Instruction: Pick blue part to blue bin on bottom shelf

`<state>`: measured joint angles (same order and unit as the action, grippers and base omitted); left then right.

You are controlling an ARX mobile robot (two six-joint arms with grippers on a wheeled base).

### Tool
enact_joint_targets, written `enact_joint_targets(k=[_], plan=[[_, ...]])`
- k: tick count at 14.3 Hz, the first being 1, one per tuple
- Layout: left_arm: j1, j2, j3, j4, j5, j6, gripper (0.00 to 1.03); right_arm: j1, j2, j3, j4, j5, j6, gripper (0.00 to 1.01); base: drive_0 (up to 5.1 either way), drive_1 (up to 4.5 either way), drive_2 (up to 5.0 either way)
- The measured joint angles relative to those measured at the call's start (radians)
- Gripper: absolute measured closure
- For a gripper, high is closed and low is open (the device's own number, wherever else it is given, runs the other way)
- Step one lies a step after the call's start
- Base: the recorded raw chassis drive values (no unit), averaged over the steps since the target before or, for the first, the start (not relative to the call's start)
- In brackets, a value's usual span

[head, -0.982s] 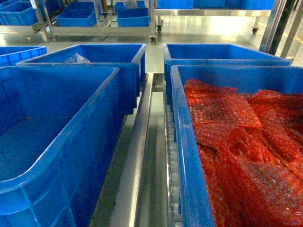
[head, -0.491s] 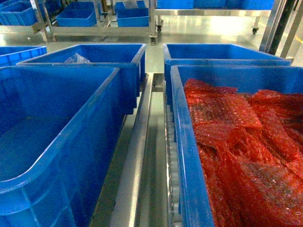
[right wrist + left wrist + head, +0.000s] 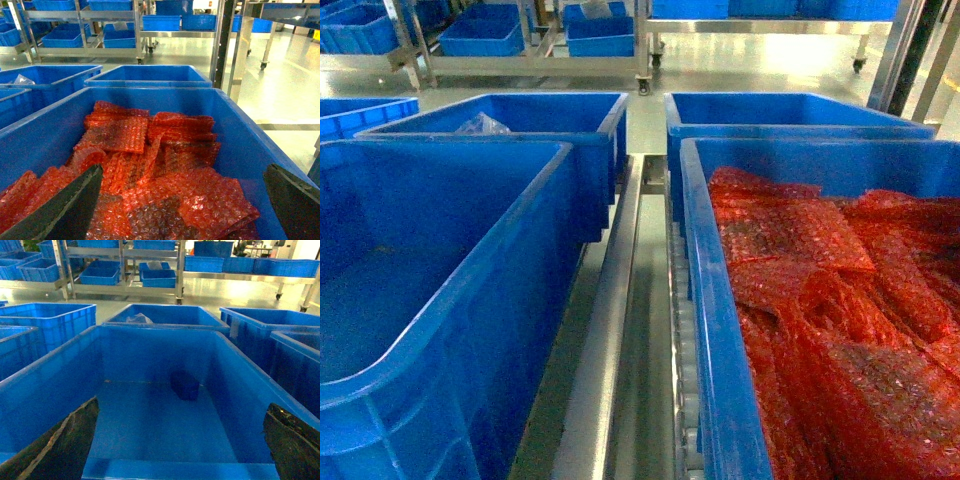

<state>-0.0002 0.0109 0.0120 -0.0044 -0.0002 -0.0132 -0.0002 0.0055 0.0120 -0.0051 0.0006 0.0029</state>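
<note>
1. Left gripper (image 3: 182, 440): in the left wrist view both fingers are seen spread wide, at 7 o'clock and 5 o'clock of the frame, with nothing between them. The claw is released and empty, and it hangs above the near rim of the left blue bin (image 3: 60, 385).

2. Blue part (image 3: 185, 385): a dark blue block is seen lying on the floor of the left blue bin, slightly to the 1 o'clock side of the floor's centre, near the far wall. No contact with the gripper is shown. In the head view the part cannot be made out.

3. Right gripper (image 3: 182, 200): its fingers are likewise spread wide at the lower corners of the right wrist view. The claw is released and holds nothing. It hangs over the right blue bin (image 3: 235, 135), which is filled with red bubble wrap (image 3: 150, 170).

4. Bottom shelf (image 3: 610, 330): the steel rail and white rollers are seen between the two near bins in the head view.

5. Progress, as a judgement: the part is already inside a blue bin and both claws are free, so either the placement is complete or the pick has not begun. Which of the two applies cannot be told from these views.

6. Whether this bin is the target bin cannot be confirmed.
</note>
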Motion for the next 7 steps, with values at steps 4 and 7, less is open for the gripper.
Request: enact_joint_targets(k=[4, 7], plan=[[0.0, 0.0, 0.0, 0.0, 0.0, 0.0, 0.05, 0.0, 0.0, 0.0, 0.0, 0.0, 0.0, 0.03, 0.0, 0.0, 0.0], [0.0, 0.0, 0.0, 0.0, 0.0, 0.0, 0.05, 0.0, 0.0, 0.0, 0.0, 0.0, 0.0, 0.03, 0.0, 0.0, 0.0]])
